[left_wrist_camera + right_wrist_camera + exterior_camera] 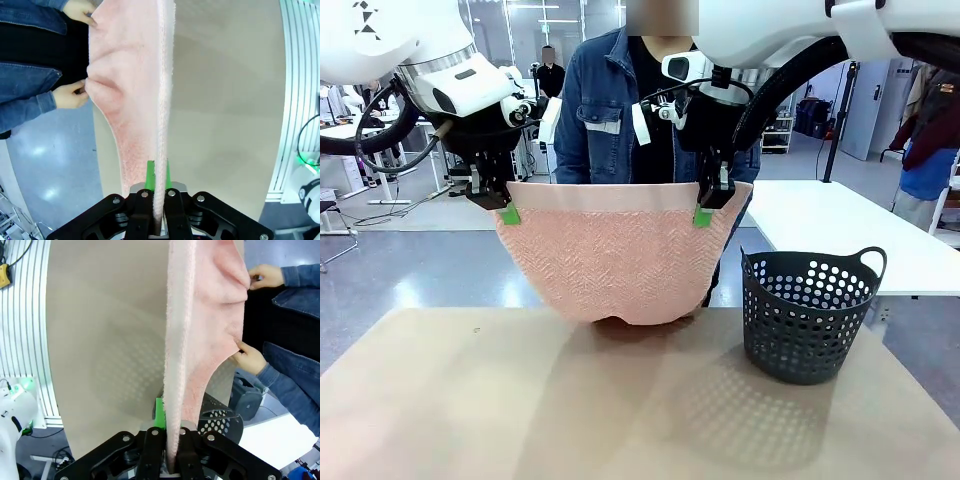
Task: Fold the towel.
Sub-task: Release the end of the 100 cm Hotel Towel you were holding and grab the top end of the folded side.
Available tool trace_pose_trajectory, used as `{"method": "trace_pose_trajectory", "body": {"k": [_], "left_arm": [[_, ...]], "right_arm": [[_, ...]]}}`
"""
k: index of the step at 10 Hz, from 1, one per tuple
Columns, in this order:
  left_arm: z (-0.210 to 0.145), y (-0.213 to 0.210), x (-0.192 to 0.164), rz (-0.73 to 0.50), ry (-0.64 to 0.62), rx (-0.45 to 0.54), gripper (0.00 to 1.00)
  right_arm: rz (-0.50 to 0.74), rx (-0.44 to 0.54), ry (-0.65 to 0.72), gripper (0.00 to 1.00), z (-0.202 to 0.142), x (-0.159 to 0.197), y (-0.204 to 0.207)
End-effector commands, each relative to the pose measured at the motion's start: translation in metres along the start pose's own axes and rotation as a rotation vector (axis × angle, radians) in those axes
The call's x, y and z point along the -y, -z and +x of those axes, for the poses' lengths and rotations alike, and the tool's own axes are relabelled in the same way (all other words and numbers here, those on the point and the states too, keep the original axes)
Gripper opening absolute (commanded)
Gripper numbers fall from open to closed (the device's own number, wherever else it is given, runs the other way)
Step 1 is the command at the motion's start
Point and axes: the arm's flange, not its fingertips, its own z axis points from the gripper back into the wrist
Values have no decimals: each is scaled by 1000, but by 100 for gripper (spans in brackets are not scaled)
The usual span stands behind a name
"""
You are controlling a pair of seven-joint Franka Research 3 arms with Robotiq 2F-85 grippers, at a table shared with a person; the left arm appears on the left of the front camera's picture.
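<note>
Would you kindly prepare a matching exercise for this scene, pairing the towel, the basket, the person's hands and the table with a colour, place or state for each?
Column one:
1. towel
2. basket
3. person's hands
4. table

Column two:
A. dark grey with round holes, standing at the robot's right
B. pinching the far edge of the cloth
C. salmon-pink, held up in the air and sagging in the middle
D. tan, flat, with shadows across it

Pairs: 1-C, 2-A, 3-B, 4-D

Front faces person (592,120); wrist cams share towel (131,75).
</note>
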Motion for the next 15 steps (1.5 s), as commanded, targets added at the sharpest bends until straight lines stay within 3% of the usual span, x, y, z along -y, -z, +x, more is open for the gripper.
{"method": "trace_pose_trajectory", "body": {"k": [1, 15], "left_arm": [[0, -1, 0, 3, 0, 1, 0], [0, -1, 0, 3, 0, 1, 0]], "right_arm": [[-3, 0, 0, 0, 0, 1, -1], [-3, 0, 0, 0, 0, 1, -1]]}}
